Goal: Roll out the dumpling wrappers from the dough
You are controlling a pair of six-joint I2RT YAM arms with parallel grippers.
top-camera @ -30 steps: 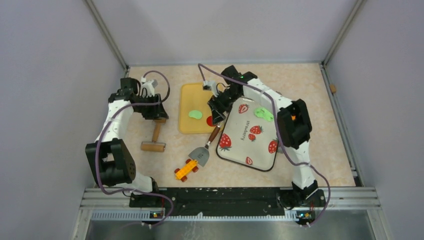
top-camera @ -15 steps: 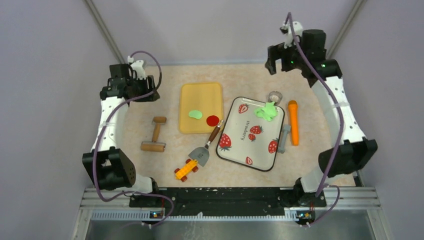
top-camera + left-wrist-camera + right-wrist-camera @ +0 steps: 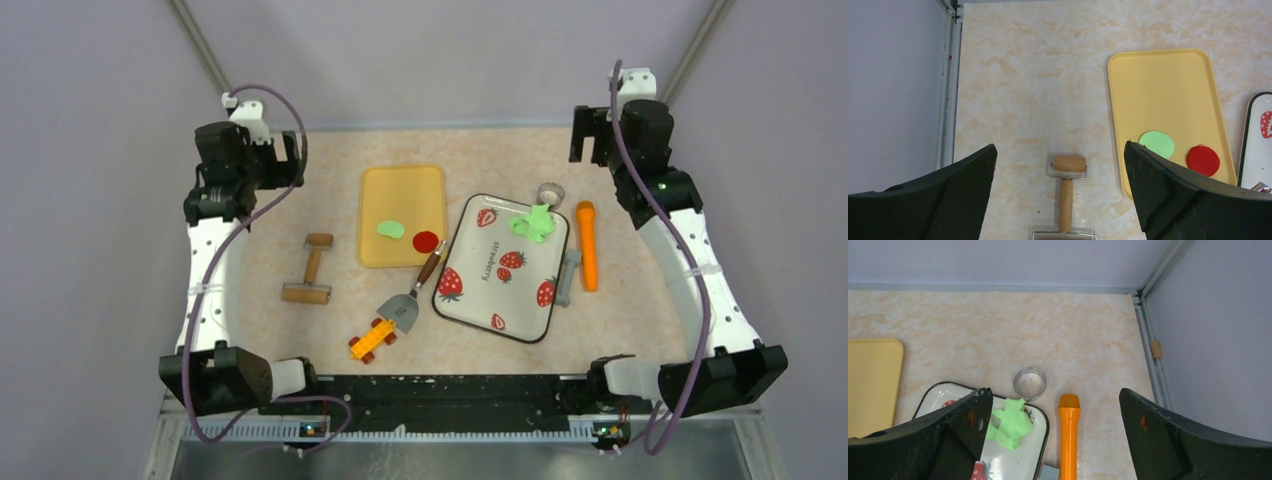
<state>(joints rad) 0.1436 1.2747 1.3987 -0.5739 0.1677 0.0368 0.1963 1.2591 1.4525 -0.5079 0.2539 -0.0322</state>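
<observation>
The dough [image 3: 531,222] is a ragged bright green lump at the far corner of the strawberry tray [image 3: 500,300]; the right wrist view shows the dough [image 3: 1009,424] below my open right gripper [image 3: 1055,391]. A thin green oval dumpling wrapper [image 3: 390,228] lies on the yellow tray [image 3: 400,190] beside a red disc [image 3: 426,240]. In the left wrist view the wrapper [image 3: 1156,144] sits right of my open left gripper [image 3: 1060,146], which hangs high above the wooden roller [image 3: 1066,192]. Both grippers [image 3: 280,160] [image 3: 597,135] are raised near the back corners, holding nothing.
A metal ring cutter [image 3: 549,192] stands behind the strawberry tray. An orange-handled tool [image 3: 587,245] and a grey piece [image 3: 569,277] lie to its right. A spatula [image 3: 410,298] and a yellow toy car [image 3: 372,337] lie near the front. Walls enclose the table.
Both arms lifted away from the trays and swung out to the back corners. Both grippers opened wide. The ring cutter and orange tool, earlier hidden by the right arm, now show.
</observation>
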